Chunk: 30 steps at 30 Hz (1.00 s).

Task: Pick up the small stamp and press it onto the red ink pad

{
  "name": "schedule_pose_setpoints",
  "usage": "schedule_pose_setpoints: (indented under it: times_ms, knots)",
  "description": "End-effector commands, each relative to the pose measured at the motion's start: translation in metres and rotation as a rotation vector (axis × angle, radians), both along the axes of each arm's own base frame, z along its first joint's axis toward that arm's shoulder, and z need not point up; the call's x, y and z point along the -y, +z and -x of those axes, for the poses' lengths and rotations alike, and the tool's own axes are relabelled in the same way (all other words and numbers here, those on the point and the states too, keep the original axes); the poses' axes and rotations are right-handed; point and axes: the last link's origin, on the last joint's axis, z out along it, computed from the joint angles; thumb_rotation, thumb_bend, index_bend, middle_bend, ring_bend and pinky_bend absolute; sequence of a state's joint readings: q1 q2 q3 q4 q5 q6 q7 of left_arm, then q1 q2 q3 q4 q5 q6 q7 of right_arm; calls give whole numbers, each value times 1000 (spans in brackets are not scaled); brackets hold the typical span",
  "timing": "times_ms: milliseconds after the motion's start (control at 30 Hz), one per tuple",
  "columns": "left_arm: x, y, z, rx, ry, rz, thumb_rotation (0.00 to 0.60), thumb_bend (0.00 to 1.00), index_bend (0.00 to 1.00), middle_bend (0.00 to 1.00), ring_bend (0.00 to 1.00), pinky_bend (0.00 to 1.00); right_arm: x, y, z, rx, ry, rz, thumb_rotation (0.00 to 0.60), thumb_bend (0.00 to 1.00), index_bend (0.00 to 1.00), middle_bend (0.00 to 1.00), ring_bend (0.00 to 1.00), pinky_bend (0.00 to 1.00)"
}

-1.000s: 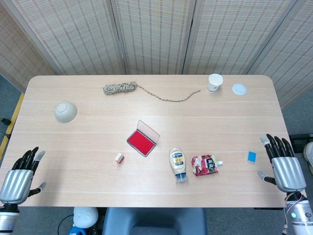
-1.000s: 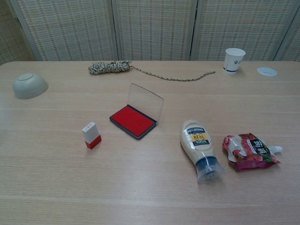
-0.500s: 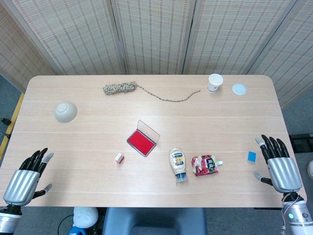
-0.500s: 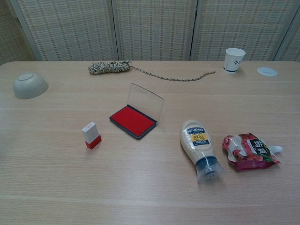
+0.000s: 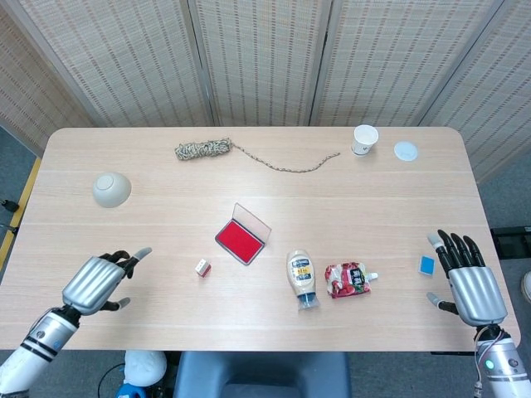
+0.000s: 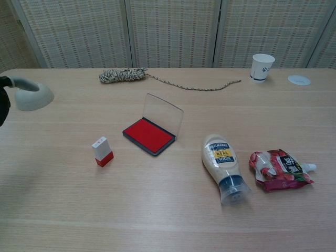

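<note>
The small stamp (image 5: 202,267) (image 6: 102,151), white on top with a red base, stands upright on the table a little left of the red ink pad (image 5: 241,240) (image 6: 148,135), whose clear lid is raised. My left hand (image 5: 101,279) hovers over the table's front left, well left of the stamp, fingers apart and holding nothing; only a fingertip of it shows at the chest view's left edge. My right hand (image 5: 465,278) is at the front right edge, fingers spread, empty, far from the stamp.
A mayonnaise bottle (image 5: 303,278) and a red pouch (image 5: 348,279) lie right of the pad. A small blue item (image 5: 426,265) sits near my right hand. A bowl (image 5: 110,189), a rope (image 5: 203,149), a paper cup (image 5: 363,139) and a white lid (image 5: 405,150) lie further back.
My left hand has moved right and forward over the table toward the stamp. My right hand has shifted slightly back and left. The stamp and pad have not moved.
</note>
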<state>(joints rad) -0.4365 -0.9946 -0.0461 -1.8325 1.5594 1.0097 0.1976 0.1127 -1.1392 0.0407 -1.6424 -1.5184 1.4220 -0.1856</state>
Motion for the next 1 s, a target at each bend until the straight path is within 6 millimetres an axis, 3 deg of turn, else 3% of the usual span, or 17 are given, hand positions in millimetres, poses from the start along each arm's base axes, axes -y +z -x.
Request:
schedule_pose_setpoints:
  times_ms: [33,433,600,1000]
  knots:
    - [-17,-11,-20,22,-17,40,600,223,113,666,460,628,0,0,1,-1,-3,-2,600,103,0,0,0,0]
    - [-49,-54,-53,-71,-32,153,600,260,245,861,646,799,2,2,3,9,-7,-9,600,103,0,0,0,0]
    - [-61,-61,-62,-78,-11,173,600,260,268,884,665,815,3,2,4,13,-10,-16,600,103,0,0,0,0]
    - [-72,-80,-64,-100,-34,161,600,260,303,895,668,817,4,3,4,16,-9,-21,600,103,0,0,0,0]
